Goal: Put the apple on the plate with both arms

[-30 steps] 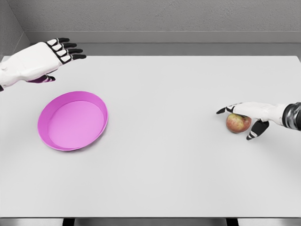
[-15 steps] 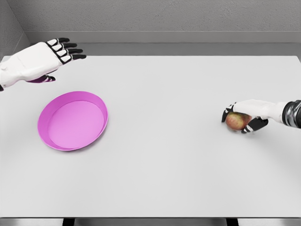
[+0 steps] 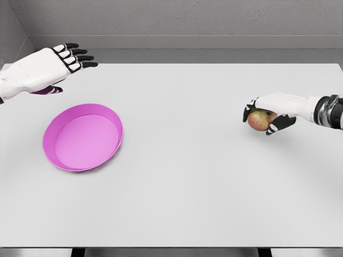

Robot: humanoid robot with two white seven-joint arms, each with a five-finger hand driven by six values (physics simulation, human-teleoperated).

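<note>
1. Since a second ago, the right hand [image 3: 270,113] has closed around the apple [image 3: 259,120] and carried it up and toward 9 o'clock from where it rested; the left hand and the plate have not shifted.

2. Nearest the camera, the front stretch of the white table [image 3: 182,209] lies bare, its edge running along the bottom of the view.

3. Farther in at 9 o'clock, the pink plate [image 3: 49,132] sits flat on the table, holding nothing.

4. Across from it at 3 o'clock, the right hand grips the apple from above, dark fingertips curled round its sides; the fruit appears lifted just clear of the surface, though contact is hard to rule out from this angle.

5. The key relation: the plate lies due 9 o'clock of the held apple, well apart, with open table between. The apple is roundish, so no long axis governs how it must be passed.

6. Farthest back at 10 o'clock, the left hand [image 3: 45,69] hovers beyond the plate, fingers extended and holding nothing. It is much the nearer hand to the plate, so a mid-table handover looks the likely next step.
</note>
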